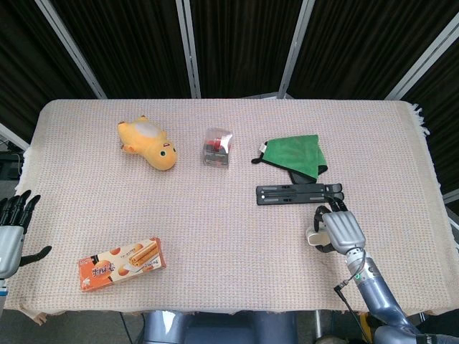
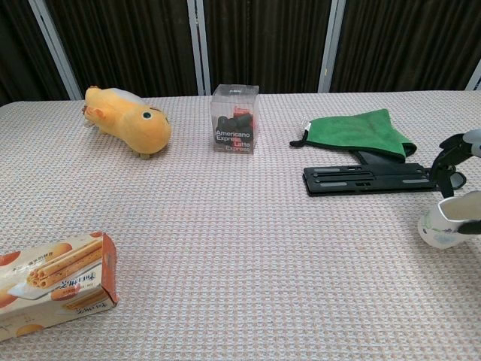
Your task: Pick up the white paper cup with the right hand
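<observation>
While my right hand (image 1: 337, 231) wraps its fingers around the white paper cup (image 2: 447, 219), the cup sits tilted just in front of the black folding stand (image 1: 299, 193), right of the table's middle. My left hand (image 1: 11, 233) hangs far left of the stand, off the cloth, fingers spread and holding nothing.
</observation>
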`<state>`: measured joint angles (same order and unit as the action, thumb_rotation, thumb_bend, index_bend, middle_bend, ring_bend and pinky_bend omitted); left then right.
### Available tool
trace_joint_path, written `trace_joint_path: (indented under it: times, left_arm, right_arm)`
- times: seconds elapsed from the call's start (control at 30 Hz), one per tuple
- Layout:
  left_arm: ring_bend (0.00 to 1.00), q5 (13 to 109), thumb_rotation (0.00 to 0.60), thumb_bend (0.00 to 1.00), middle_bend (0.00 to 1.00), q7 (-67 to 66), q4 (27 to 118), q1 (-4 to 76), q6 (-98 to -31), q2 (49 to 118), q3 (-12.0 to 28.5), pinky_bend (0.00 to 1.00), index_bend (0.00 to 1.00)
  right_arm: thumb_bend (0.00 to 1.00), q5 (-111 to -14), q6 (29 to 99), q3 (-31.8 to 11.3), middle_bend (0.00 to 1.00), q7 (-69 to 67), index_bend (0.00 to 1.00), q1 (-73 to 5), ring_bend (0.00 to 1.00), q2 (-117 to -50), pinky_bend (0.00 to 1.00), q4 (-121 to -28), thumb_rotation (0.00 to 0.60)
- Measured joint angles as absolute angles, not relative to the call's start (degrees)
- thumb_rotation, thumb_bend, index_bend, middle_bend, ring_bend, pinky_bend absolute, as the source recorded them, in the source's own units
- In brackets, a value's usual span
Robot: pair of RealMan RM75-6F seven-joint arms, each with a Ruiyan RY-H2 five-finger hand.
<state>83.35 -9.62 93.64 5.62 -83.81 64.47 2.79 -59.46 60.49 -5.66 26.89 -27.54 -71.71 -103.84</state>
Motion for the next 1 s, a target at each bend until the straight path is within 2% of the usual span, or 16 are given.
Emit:
trace_joint_path:
  times: [0.2,0.33,0.47,0.67,1.0]
  left_arm:
    - [0.0,83.4,0.6,0.0,0.0,-9.6,93.6,5.6,-83.8,64.5,2.7,0.0,0.0]
    - [0.0,83.3,0.6,0.0,0.0,-9.8,93.7,5.7,-83.8,64.5,2.8,0.0,0.0]
    - [0.0,83.2,0.6,0.0,0.0,-10.0,93.7,5.7,-83.8,64.5,2.8,0.0,0.0]
    - [0.0,83.1,0.6,0.0,0.0,-10.0,93.8,5.7,-83.8,64.5,2.8,0.0,0.0]
    - [0.0,83.1,0.6,0.0,0.0,-10.0,93.8,5.7,-83.8,64.5,2.8,0.0,0.0]
  right_arm:
    - [0.2,-59.4,61.2,-6.0,0.31,26.6,0.58,-27.8,0.0,-71.4,0.05,-104.8,0.6]
    - [0.2,-59.7,61.7,-7.3,0.31,24.3,0.62,-27.9,0.0,-71.2,0.05,-105.8,0.6]
    - [0.2,-58.5,60.8,-8.7,0.31,21.1,0.58,-28.3,0.0,-71.1,0.04,-106.5,0.6]
    - [0.2,-55.7,57.4,-9.4,0.3,18.1,0.57,-29.7,0.0,-71.8,0.03,-106.2,0.6]
    - [0.2,-60.3,59.3,-8.5,0.31,15.4,0.57,-28.5,0.0,-70.1,0.0,-107.2,0.6]
